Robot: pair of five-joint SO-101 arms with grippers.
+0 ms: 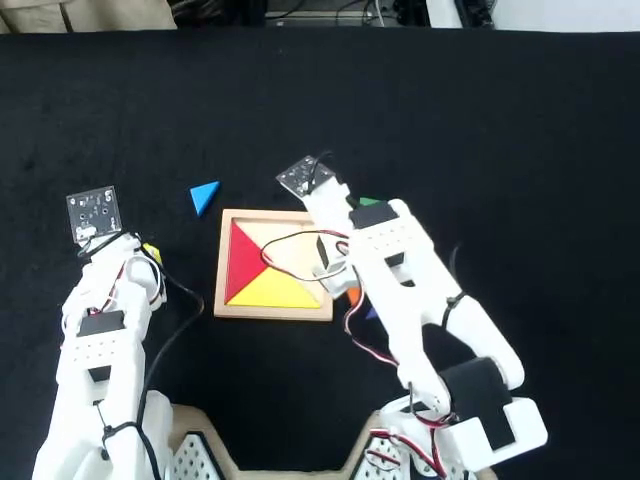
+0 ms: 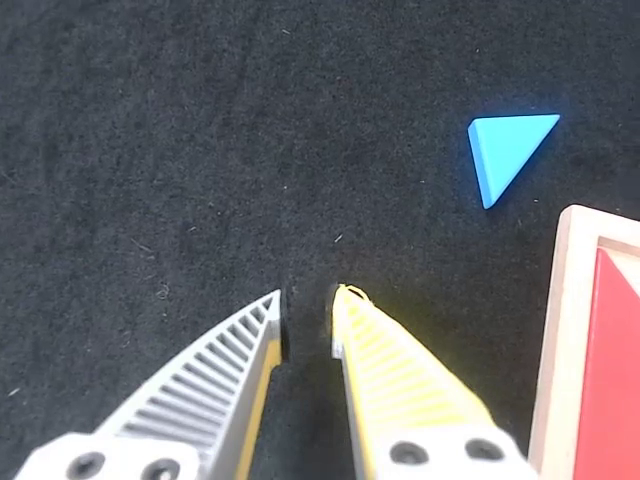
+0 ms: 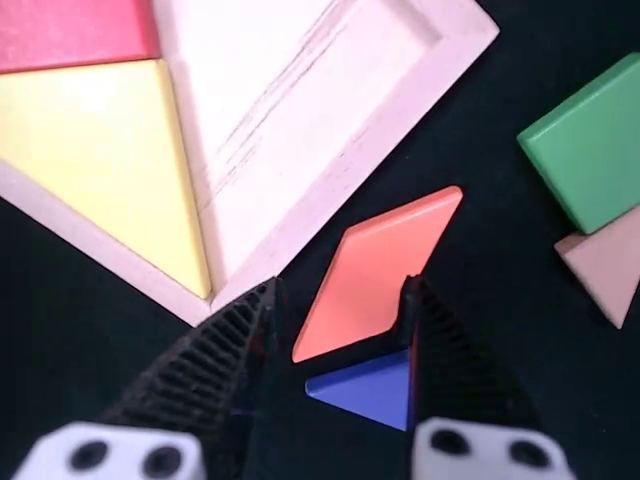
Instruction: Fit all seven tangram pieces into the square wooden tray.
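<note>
Beside the tray (image 3: 462, 38), right fingers (image 3: 225, 350) spread around orange parallelogram (image 3: 375, 270); left fingers (image 2: 395, 375) barely parted.

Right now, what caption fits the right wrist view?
Right hand open astride the orange parallelogram beside the wooden tray holding a red triangle and yellow triangle.

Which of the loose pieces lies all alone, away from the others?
The light blue triangle, beyond the tray's corner; the orange parallelogram, dark blue triangle, green square and pink triangle cluster at its opposite side.
</note>
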